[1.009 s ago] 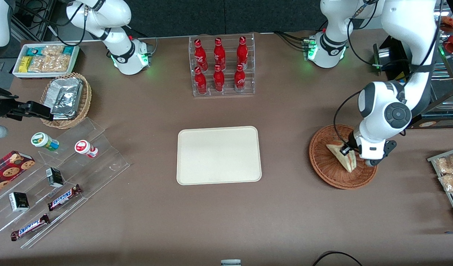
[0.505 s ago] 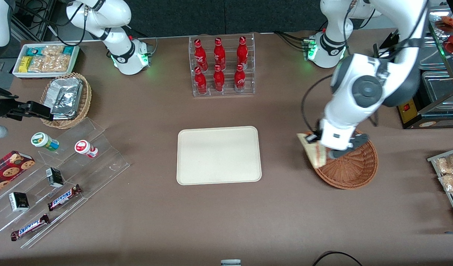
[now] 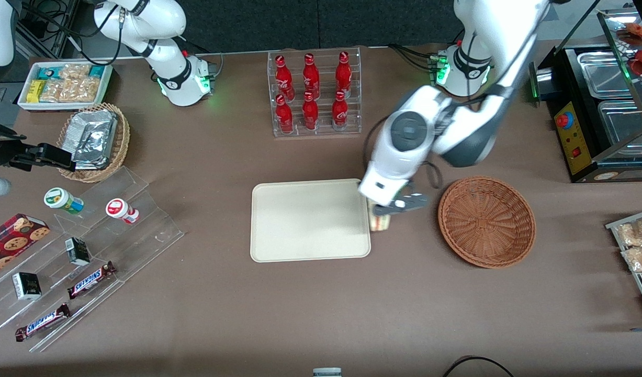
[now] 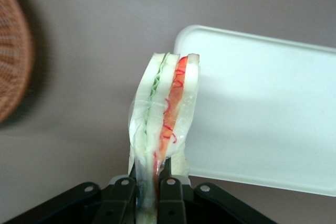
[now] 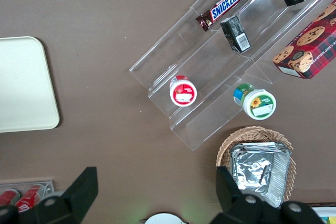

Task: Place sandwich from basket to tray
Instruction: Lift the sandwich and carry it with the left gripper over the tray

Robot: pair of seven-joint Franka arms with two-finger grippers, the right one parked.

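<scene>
My left gripper (image 3: 382, 213) is shut on the sandwich (image 3: 380, 222), a wrapped wedge of white bread with green and red filling, and holds it in the air over the tray's edge that faces the basket. In the left wrist view the black fingers (image 4: 170, 192) squeeze the sandwich (image 4: 167, 108) from both sides. The cream tray (image 3: 300, 230) lies flat in the middle of the table; it also shows in the left wrist view (image 4: 273, 114). The reddish-brown wicker basket (image 3: 486, 221) stands beside the tray toward the working arm's end, with nothing in it; its rim shows in the left wrist view (image 4: 13, 72).
A clear rack of red bottles (image 3: 314, 93) stands farther from the front camera than the tray. A tan basket of foil packets (image 3: 94, 140), a white snack bin (image 3: 64, 86) and clear shelves with snacks (image 3: 85, 251) lie toward the parked arm's end. A metal warmer (image 3: 603, 99) stands at the working arm's end.
My gripper lifted the sandwich out of the basket and carried it sideways to the tray's edge. The basket now holds nothing.
</scene>
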